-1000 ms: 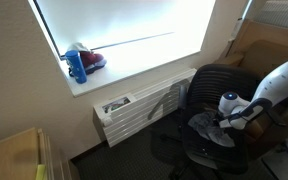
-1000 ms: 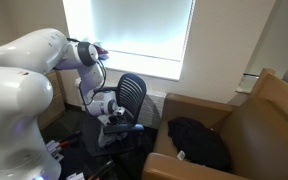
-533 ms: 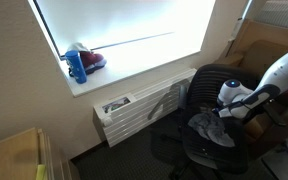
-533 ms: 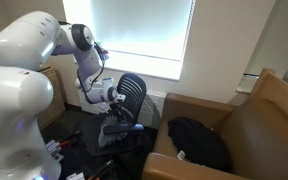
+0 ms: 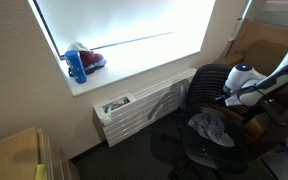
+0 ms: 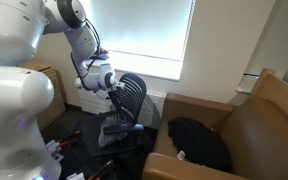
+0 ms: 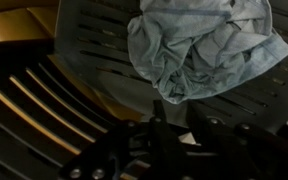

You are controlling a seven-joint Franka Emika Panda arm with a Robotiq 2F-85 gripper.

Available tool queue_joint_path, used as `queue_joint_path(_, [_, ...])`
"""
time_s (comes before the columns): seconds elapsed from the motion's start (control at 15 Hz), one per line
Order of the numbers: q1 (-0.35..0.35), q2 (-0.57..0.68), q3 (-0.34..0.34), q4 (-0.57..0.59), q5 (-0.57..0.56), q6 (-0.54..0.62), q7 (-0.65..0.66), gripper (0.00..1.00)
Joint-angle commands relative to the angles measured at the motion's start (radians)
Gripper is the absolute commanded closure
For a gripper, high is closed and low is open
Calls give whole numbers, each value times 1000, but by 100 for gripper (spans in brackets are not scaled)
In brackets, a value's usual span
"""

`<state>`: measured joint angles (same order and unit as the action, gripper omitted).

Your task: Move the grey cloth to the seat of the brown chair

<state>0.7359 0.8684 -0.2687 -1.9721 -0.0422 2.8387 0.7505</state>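
The grey cloth (image 7: 204, 45) lies crumpled on the seat of a black mesh office chair (image 5: 229, 140), and shows in both exterior views (image 5: 212, 125) (image 6: 116, 124). My gripper (image 7: 179, 130) hangs above the cloth and apart from it, with nothing between its dark fingers, which show a narrow gap. It also shows in both exterior views (image 5: 227, 100) (image 6: 119, 90). The brown chair (image 6: 254, 125) stands to the side, with a black garment (image 6: 199, 140) on its seat.
A window sill holds a blue bottle (image 5: 77, 66) and a red object (image 5: 92, 60). A white radiator (image 5: 144, 105) runs below the sill. The black chair's backrest (image 6: 132, 95) is right beside the gripper. A wooden box (image 5: 14, 155) stands near the wall.
My gripper has risen from right at the cloth to well above the seat. The cloth has stayed on the black chair.
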Motion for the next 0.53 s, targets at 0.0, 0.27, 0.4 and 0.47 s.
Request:
queue_joint_path(0.0, [-112, 164, 100, 150, 43, -115, -35, 39])
queue_joint_path(0.27, [-173, 358, 142, 303, 42, -95, -17, 12])
queue_joint_path(0.4, [-170, 464, 123, 392, 46, 3, 19, 1])
queue_joint_path(0.47, [-159, 521, 106, 436, 56, 77, 46, 0])
